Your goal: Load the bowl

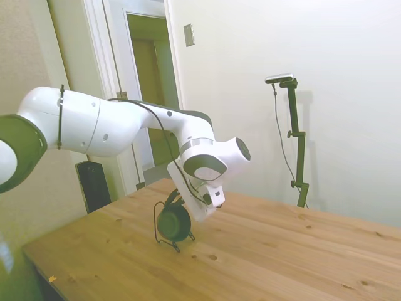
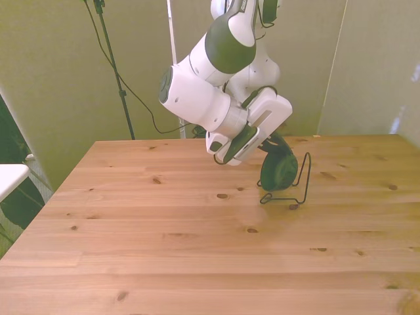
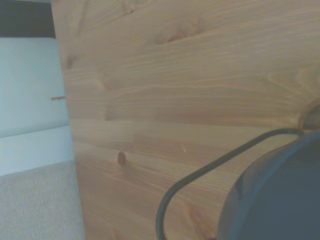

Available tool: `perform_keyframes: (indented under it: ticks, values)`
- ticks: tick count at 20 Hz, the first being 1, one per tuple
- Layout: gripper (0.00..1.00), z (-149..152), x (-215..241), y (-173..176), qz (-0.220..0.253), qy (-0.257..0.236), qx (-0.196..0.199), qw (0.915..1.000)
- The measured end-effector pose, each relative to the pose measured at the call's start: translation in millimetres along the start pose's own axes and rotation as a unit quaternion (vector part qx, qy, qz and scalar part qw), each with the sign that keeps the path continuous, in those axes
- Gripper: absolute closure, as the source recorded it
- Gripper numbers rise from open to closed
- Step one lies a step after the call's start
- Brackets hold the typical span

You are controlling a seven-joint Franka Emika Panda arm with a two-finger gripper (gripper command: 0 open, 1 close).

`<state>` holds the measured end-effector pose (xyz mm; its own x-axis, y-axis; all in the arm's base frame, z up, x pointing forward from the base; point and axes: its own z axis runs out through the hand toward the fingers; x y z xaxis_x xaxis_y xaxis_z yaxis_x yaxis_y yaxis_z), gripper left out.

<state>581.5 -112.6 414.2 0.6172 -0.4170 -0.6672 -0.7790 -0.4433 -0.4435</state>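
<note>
The dark green bowl [image 1: 173, 221] [image 2: 278, 169] stands on its edge, held by its rim in my gripper [image 1: 180, 198] [image 2: 270, 142], which is shut on it. It sits low against the thin black wire rack [image 1: 156, 221] [image 2: 306, 176], between the rack's upright loop and its two feet on the table. Whether the bowl rests on the wire I cannot tell. The wrist view shows the bowl [image 3: 280, 200] blurred, with the rack's wire [image 3: 200, 172] curving around it.
The wooden table [image 1: 282, 251] [image 2: 164, 249] stretches wide around the rack. Its near edge [image 3: 65, 130] shows in the wrist view. A dark box [image 1: 93, 185] stands on the floor beyond the table by a doorway.
</note>
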Motion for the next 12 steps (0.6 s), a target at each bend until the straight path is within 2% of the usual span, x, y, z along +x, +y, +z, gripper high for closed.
perform_keyframes:
  ticks: [2,6,8,12]
  values:
    - [1.00,-12.7,-11.4,4.4,-0.004,0.006,0.008,0.9999]
    - [1.00,-62.2,-32.5,20.6,-0.009,0.015,0.031,0.9994]
    - [1.00,-77.7,-35.5,23.7,-0.011,0.012,0.043,0.9990]
    - [1.00,-66.6,-23.2,15.5,-0.012,-0.007,0.041,0.9990]
